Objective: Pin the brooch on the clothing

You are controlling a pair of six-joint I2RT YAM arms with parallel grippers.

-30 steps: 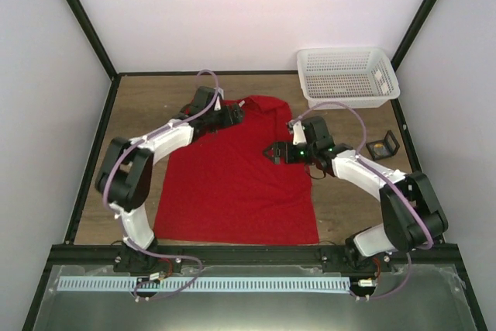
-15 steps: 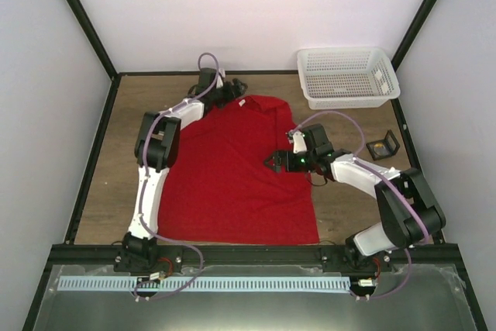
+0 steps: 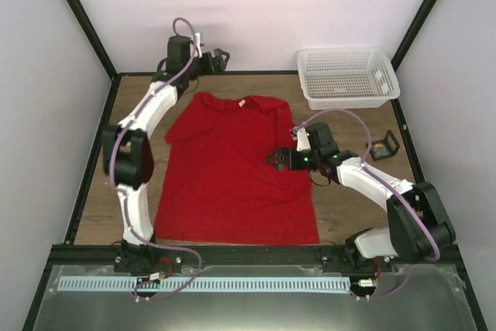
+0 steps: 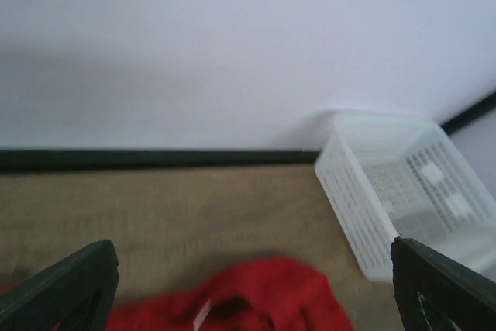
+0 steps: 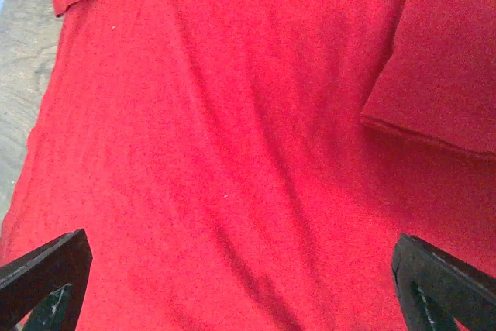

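The clothing (image 3: pixel 229 172), a red T-shirt, lies flat on the wooden table with its collar and white label toward the back. In the left wrist view its collar (image 4: pixel 232 304) shows blurred at the bottom. My left gripper (image 3: pixel 220 58) hangs open and empty in the air near the back wall, beyond the collar; its fingers (image 4: pixel 74 284) stand wide apart. My right gripper (image 3: pixel 272 160) hovers open over the shirt's right side, with only red cloth (image 5: pixel 232 153) below it. A tiny round thing, seemingly the brooch (image 3: pixel 379 147), rests in a black wire stand (image 3: pixel 385 143) at the right.
A white mesh basket (image 3: pixel 346 75) stands at the back right corner, also in the left wrist view (image 4: pixel 387 184). A folded sleeve (image 5: pixel 442 75) lies over the shirt's right side. Black frame posts and white walls border the table.
My left arm has lifted off the shirt's collar area and swung back toward the far wall, opening slightly wider. The shirt's left shoulder now lies uncovered. The right arm has barely moved.
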